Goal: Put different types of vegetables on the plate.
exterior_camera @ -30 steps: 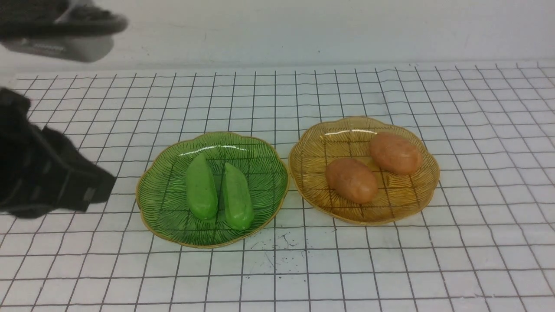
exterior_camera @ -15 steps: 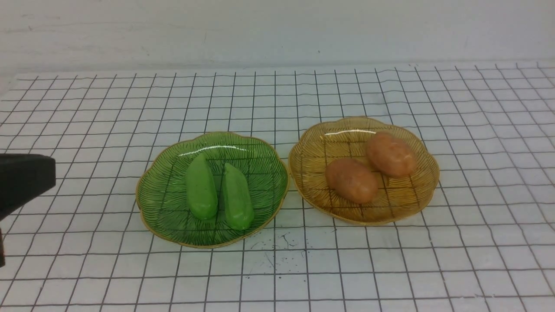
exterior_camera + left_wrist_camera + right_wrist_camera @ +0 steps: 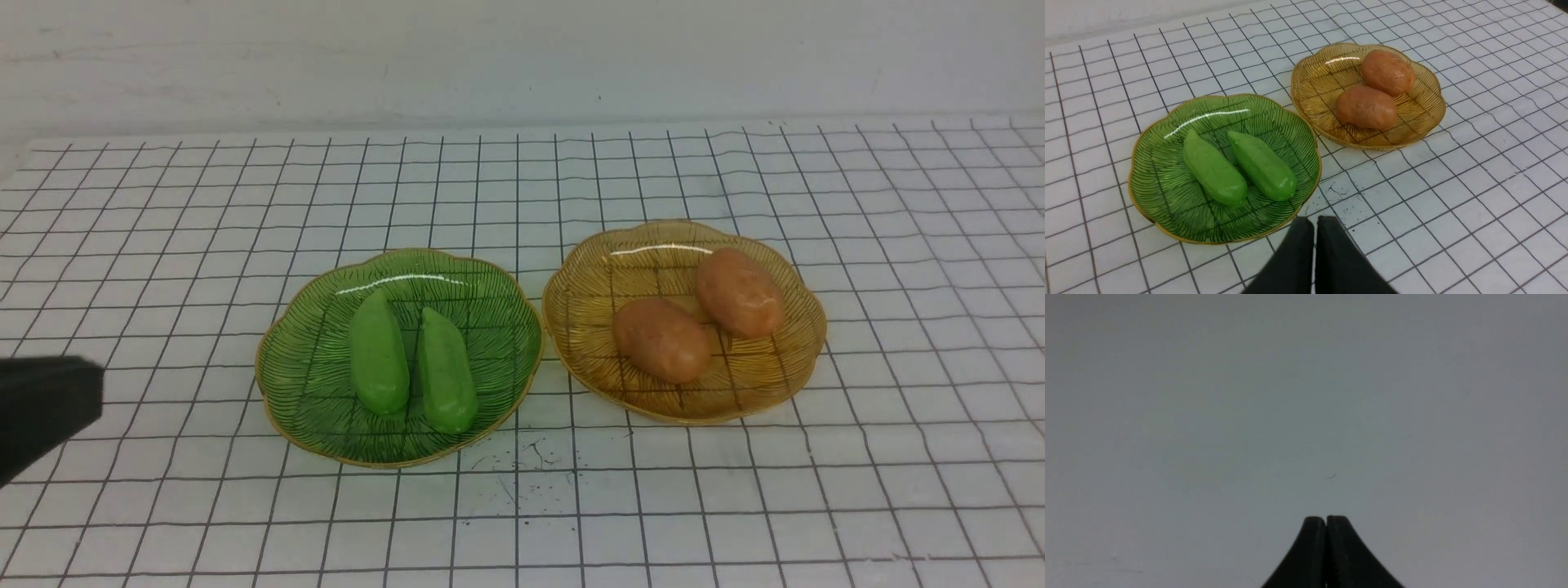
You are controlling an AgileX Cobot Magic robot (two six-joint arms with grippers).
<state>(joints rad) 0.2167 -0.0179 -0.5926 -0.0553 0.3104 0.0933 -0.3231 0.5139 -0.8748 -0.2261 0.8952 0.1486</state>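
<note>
Two light-green pods (image 3: pixel 380 353) (image 3: pixel 445 371) lie side by side on a green glass plate (image 3: pixel 310 384). Two orange-brown potatoes (image 3: pixel 661 340) (image 3: pixel 740 292) lie touching on an amber glass plate (image 3: pixel 775 376) to its right. In the left wrist view the pods (image 3: pixel 1214 173) (image 3: pixel 1262 165) and potatoes (image 3: pixel 1366 107) (image 3: pixel 1387 72) show on their plates. My left gripper (image 3: pixel 1314 220) is shut and empty, near the table's front side of the green plate; only a dark tip (image 3: pixel 49 404) shows at the front view's left edge. My right gripper (image 3: pixel 1325 518) is shut and empty, facing a blank grey surface.
The table is covered by a white sheet with a black grid (image 3: pixel 735 506). Small black specks (image 3: pixel 522 465) lie in front of the green plate. A plain pale wall (image 3: pixel 522 57) stands behind the table.
The left arm has pulled back towards the left edge and dropped lower in the front view. The far potato shifted slightly. The dark shape at top left is gone.
</note>
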